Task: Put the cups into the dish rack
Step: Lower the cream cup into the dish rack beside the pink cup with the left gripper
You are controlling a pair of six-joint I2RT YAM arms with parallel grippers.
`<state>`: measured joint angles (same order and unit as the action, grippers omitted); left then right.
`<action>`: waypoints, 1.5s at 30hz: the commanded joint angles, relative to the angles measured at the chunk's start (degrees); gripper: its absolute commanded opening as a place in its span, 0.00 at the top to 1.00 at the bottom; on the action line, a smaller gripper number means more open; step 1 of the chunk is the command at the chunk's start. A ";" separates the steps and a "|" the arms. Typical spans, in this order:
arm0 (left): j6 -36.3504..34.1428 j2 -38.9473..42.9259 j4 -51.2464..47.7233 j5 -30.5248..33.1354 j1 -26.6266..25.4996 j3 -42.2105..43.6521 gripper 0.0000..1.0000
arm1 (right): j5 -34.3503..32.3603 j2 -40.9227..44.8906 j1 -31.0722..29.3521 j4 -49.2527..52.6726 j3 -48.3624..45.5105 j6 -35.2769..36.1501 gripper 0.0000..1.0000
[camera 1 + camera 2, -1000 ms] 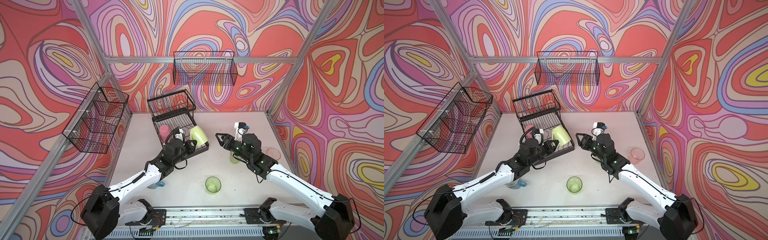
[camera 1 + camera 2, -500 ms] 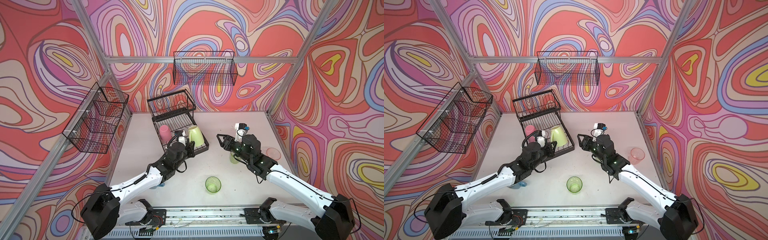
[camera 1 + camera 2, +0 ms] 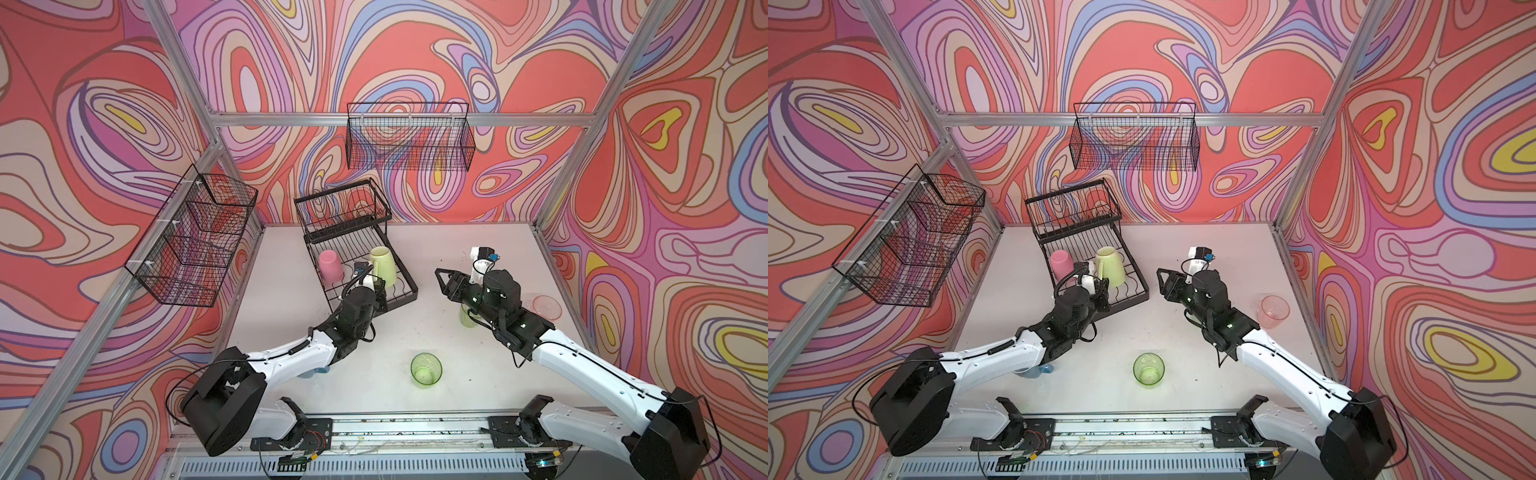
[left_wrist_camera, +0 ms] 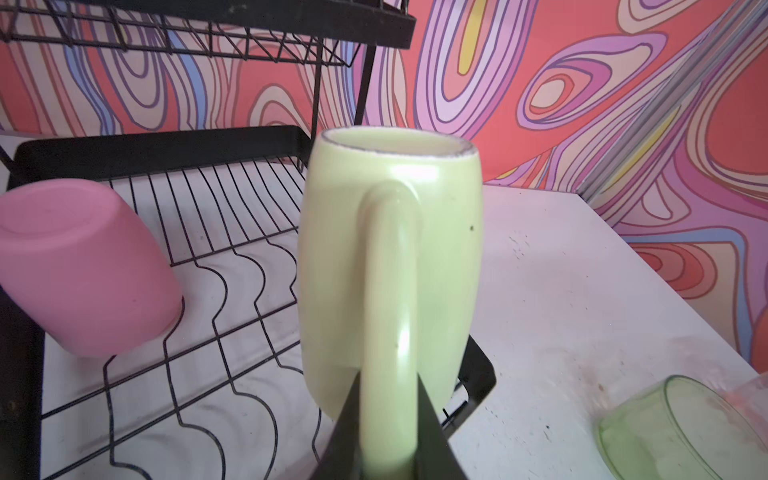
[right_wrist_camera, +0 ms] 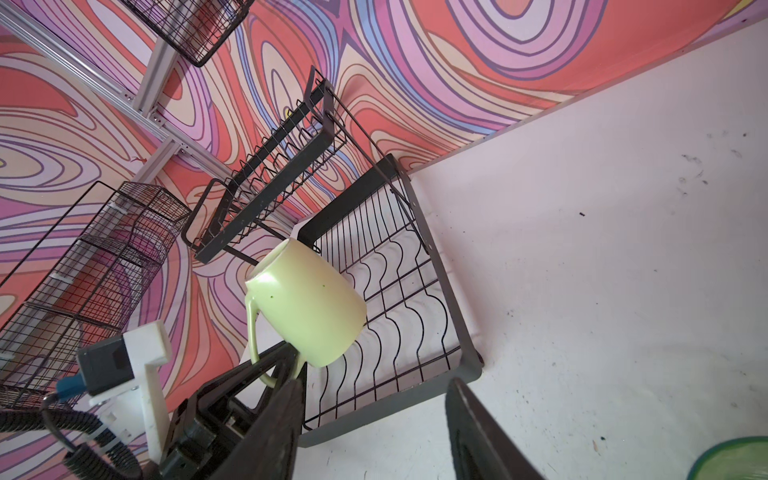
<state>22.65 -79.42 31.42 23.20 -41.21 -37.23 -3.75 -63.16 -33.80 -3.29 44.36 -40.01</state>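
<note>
Now our left fingers pinch the yellow-green mug by its handle, near upright at their twelve o'clock over the dish rack; right fingers spread, empty.

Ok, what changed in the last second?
The left gripper, shut throughout on the handle of the yellow-green mug, turned it from tilted to closer to upright over the lower tray of the dish rack. Nothing was released. The right gripper stayed open, almost still; the pink tumbler in the rack and the front green tumbler did not move.
</note>
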 commanded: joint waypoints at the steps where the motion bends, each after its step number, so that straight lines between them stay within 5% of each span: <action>1: -3.31 -2.08 11.65 4.95 -0.05 -1.52 1.00 | -1.52 0.58 -0.15 -0.49 -0.90 1.60 0.42; 20: -8.83 -20.00 28.66 19.11 0.21 -5.70 1.00 | -0.40 -0.91 2.04 -4.39 -3.72 3.22 0.42; 45: -7.54 -38.02 26.54 15.99 8.56 -24.19 1.00 | 4.16 -5.47 7.79 -9.96 -6.30 3.36 0.43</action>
<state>15.09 -117.03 52.42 39.03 -33.43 -57.91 -0.71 -67.79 -26.76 -11.42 39.05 -37.08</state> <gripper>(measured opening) 0.166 0.572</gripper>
